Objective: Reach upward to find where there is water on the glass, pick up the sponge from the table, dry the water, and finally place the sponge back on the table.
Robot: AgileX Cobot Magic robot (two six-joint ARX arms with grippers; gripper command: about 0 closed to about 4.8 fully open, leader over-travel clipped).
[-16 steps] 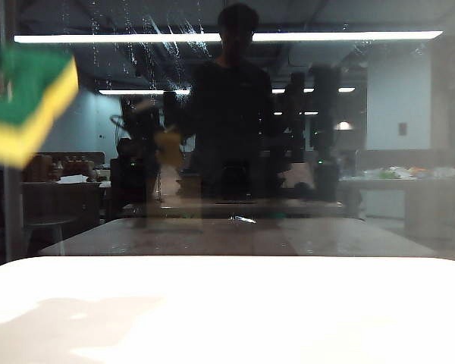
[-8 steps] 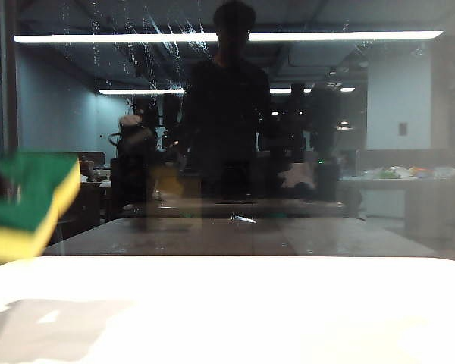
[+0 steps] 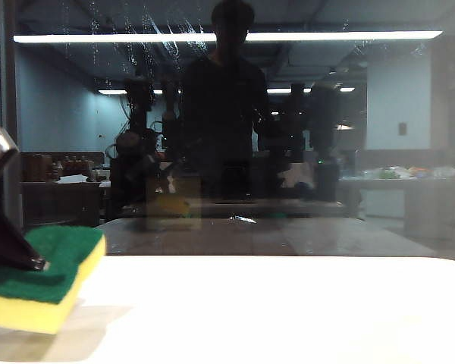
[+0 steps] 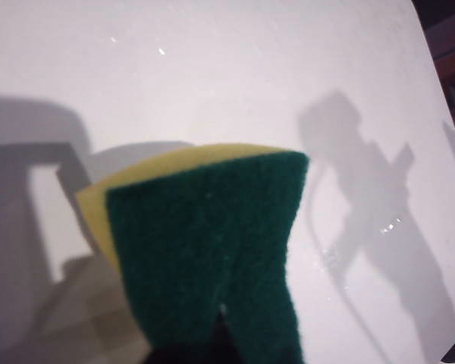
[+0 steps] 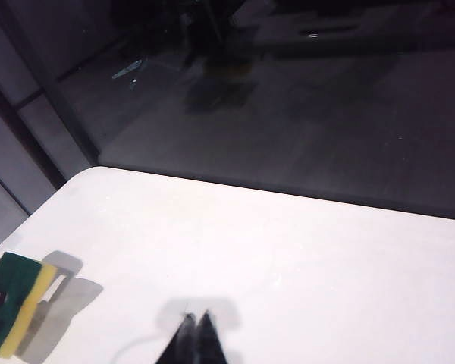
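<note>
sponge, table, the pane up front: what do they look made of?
Sponge: soft yellow foam under a fibrous dark green scouring layer, matte. Left gripper holds it; right gripper is empty, over the table. Table: smooth white top, probably laminate or plastic. Glass: clear pane, mirror-like, water streaks near its top.

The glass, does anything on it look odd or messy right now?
Yes. The glass carries whitish water streaks and dotted trails near its top left, undried. Below, the left gripper has the sponge low over the table, tilted. The right gripper is shut over the table.
</note>
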